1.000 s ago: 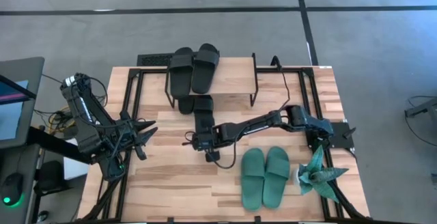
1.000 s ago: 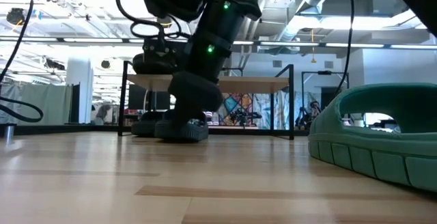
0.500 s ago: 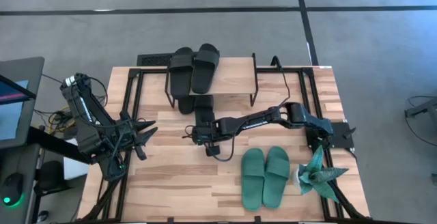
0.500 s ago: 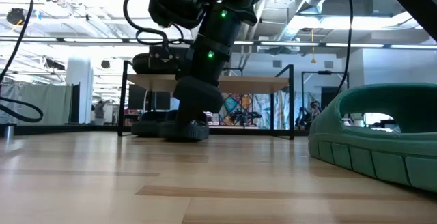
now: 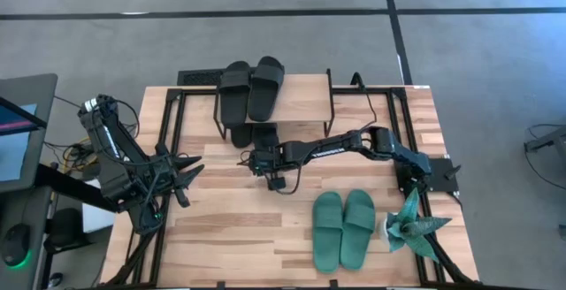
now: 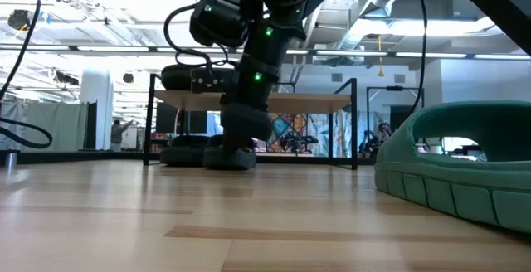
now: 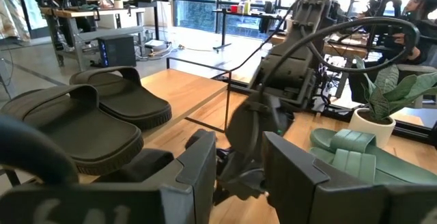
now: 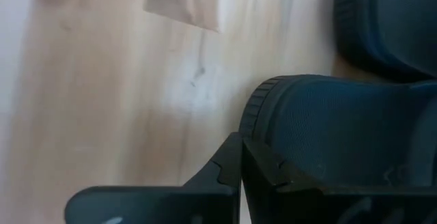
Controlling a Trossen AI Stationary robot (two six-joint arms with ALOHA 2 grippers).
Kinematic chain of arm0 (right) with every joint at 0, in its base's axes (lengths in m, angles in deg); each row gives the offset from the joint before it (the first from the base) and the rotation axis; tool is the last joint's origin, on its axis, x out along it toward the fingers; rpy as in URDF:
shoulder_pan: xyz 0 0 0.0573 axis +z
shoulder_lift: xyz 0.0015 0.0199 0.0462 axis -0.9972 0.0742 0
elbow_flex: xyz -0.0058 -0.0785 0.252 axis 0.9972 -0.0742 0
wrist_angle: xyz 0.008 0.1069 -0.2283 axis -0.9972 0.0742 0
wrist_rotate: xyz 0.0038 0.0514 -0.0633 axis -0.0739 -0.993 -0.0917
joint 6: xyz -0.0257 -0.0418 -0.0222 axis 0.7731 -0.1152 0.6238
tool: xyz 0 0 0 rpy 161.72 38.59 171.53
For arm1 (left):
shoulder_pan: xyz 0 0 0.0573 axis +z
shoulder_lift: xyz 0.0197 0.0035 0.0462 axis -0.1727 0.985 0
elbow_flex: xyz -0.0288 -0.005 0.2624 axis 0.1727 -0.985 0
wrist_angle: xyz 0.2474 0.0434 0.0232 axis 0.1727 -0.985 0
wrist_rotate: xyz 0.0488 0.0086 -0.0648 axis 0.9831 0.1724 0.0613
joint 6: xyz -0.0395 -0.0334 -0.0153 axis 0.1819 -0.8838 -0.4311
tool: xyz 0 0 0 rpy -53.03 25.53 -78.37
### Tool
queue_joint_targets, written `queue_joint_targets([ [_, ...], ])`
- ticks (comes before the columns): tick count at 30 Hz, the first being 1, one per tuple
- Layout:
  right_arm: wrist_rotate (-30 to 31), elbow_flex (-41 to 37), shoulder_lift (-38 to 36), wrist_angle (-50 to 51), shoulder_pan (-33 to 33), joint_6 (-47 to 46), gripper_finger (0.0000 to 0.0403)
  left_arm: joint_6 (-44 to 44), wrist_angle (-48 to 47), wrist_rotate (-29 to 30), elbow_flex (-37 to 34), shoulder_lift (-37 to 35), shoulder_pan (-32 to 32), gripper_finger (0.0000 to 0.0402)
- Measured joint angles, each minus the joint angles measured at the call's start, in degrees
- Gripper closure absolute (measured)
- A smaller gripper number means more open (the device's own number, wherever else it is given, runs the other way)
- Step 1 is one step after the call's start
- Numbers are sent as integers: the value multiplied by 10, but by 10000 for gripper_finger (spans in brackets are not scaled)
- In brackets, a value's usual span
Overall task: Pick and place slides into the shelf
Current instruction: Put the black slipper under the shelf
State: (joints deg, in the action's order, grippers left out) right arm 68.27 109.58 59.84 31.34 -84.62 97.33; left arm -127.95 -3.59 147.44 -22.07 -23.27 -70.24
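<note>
The shelf (image 5: 301,91) stands at the table's far side with two black slides (image 5: 251,87) on its plank top. Another black slide (image 5: 240,136) lies on the table under it. Beside that one, a second black slide (image 5: 263,134) lies partly under the shelf, sole down. My right gripper (image 5: 263,159) is shut at this slide's near end, fingers pointing down. Two teal-green slides (image 5: 343,228) lie side by side toward the near right. My left gripper (image 7: 239,176) waits open at the table's left side (image 5: 181,179). My right gripper (image 8: 240,162) is shut with nothing between its fingers. The outer side of one finger (image 8: 263,173) lies against the black slide's near end (image 8: 273,108). The fingers come from above, pointing down. The slide rests flat on the table (image 6: 228,157), next to the other black slide (image 8: 389,19).
A spiky teal paper plant (image 5: 411,224) stands at the near right corner beside the teal-green slides. The shelf's thin black legs (image 5: 329,113) flank the space under it. Bare tabletop (image 5: 230,228) lies at near centre and left. Black frame rails (image 5: 168,131) run along the table's sides.
My right gripper has moved toward the table's far edge, staying shut. The black slide in front of it has slid along the table, going farther under the shelf but still sticking out nearer than the other black slide there.
</note>
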Motion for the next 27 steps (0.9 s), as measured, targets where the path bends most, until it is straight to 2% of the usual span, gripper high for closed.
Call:
queue_joint_targets([
  [27, -5, 0, 0, -42, -53, 82, 403, 1, 0, 0, 0, 0, 0, 292],
])
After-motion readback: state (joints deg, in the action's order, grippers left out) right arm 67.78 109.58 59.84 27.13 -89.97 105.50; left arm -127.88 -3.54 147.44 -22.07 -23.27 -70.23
